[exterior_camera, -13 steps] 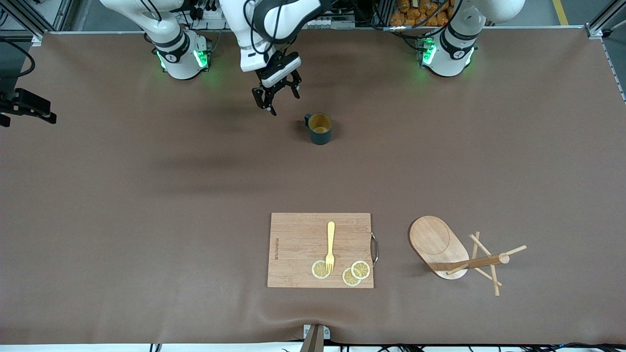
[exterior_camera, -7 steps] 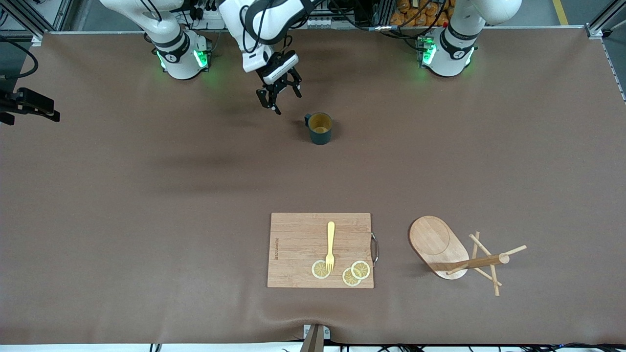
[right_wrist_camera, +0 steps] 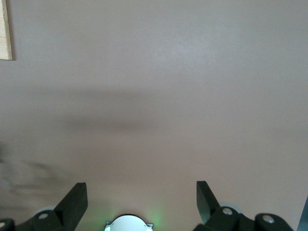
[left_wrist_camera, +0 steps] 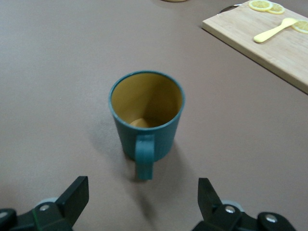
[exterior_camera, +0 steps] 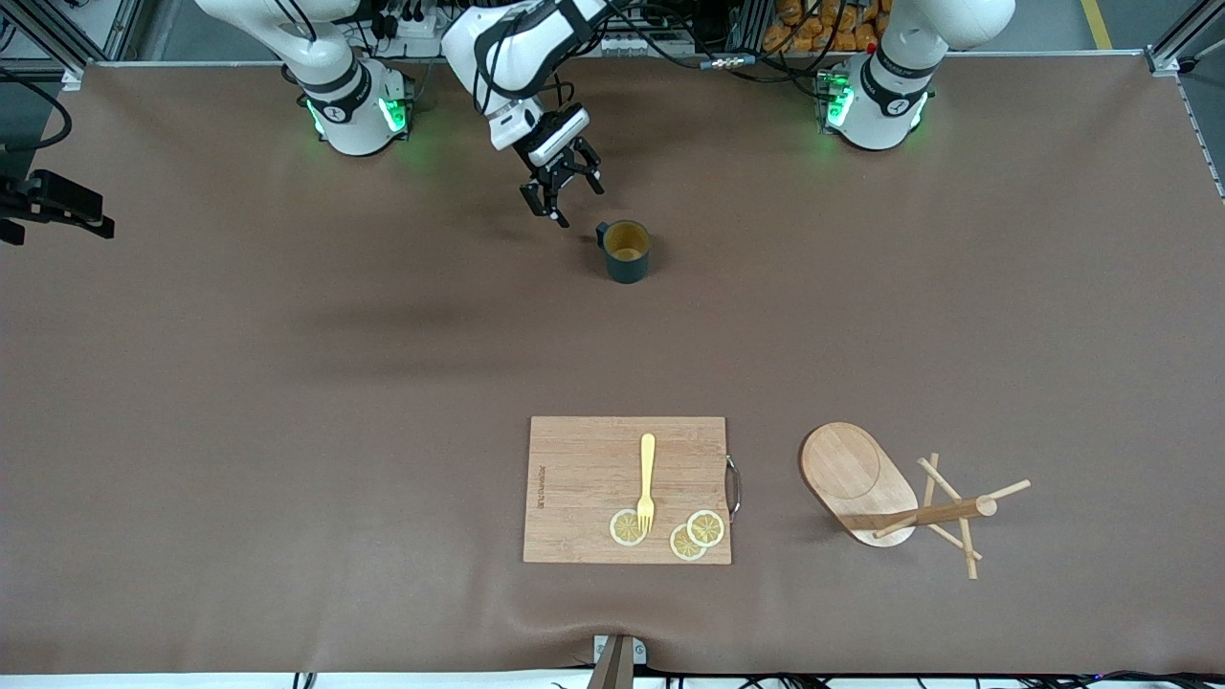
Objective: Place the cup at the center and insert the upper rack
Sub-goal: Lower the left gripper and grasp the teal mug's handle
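The empty cup (exterior_camera: 628, 252) stands upright at the front view's top centre. The left gripper (exterior_camera: 569, 196) is beside its handle, fingers apart. The right gripper (right_wrist_camera: 139, 192) hangs over bare table (right_wrist_camera: 154, 72), fingers apart. The rack (exterior_camera: 852, 474) stands upright low in frame.

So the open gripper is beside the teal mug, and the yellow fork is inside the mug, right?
Not quite. The yellow fork lies on the wooden cutting board, its tines on a lemon slice, as the front view shows. The left wrist view shows nothing inside the teal mug. The rest holds: the left gripper is open beside the mug. The right gripper waits, open.
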